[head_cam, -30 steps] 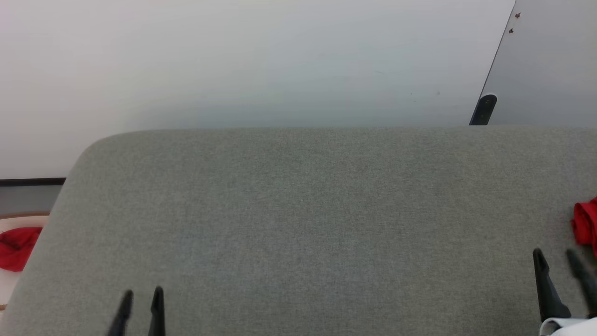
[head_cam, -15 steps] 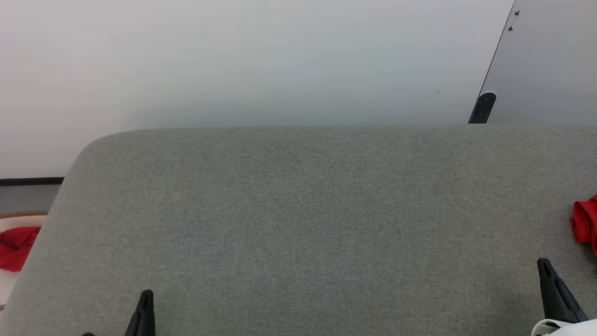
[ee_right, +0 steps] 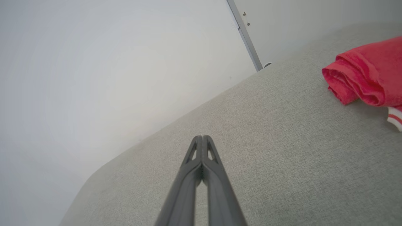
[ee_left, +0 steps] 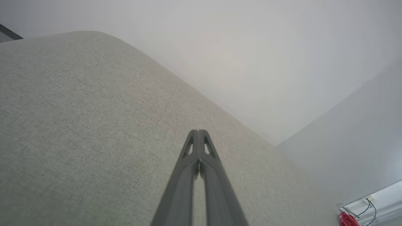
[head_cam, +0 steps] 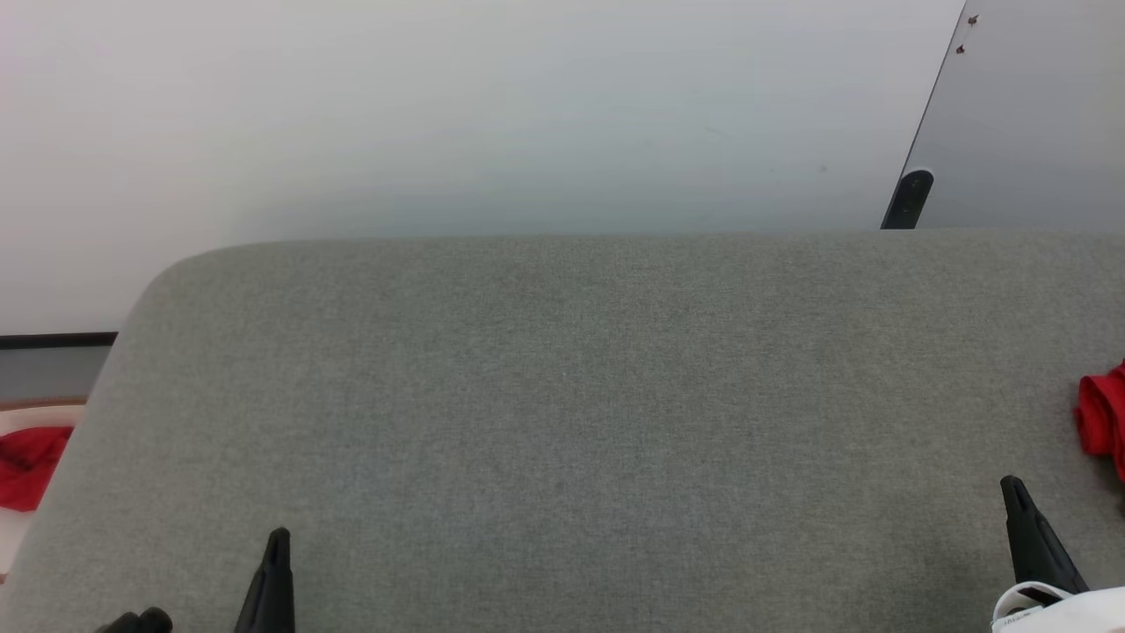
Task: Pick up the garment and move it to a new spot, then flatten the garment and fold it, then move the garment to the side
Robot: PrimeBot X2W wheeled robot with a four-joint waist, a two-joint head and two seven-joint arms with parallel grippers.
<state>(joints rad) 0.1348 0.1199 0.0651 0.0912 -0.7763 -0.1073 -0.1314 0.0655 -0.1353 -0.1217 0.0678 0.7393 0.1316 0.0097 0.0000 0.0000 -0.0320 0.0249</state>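
**A:** Background: a pale wall [head_cam: 439,114] fills the far half of the head view, and a grey panel [head_cam: 1037,114] slants in at the far right. What occupies the near half?

**B:** A broad grey fabric-covered surface [head_cam: 571,422], rounded at its far-left corner, spanning left to right.

**A:** Where is the garment?

**B:** The garment [head_cam: 1103,422] lies bunched on that surface at the right, cut off by the frame edge. The right wrist view shows the garment [ee_right: 367,75] as rolled red folds with a strip of white-and-red trim.

**A:** And the arms?

**B:** The left gripper [head_cam: 279,541] is at the near left over the fabric, fingers pressed together with nothing between them, as the left wrist view confirms [ee_left: 198,133]. The right gripper [head_cam: 1012,488] is at the near right, near the garment but apart from it, likewise closed and empty [ee_right: 202,138].

**A:** Smaller items?

**B:** A plain red cloth [head_cam: 31,453] lies beyond the surface's left side on something white. A small dark fitting [head_cam: 908,200] stands at the panel's foot.
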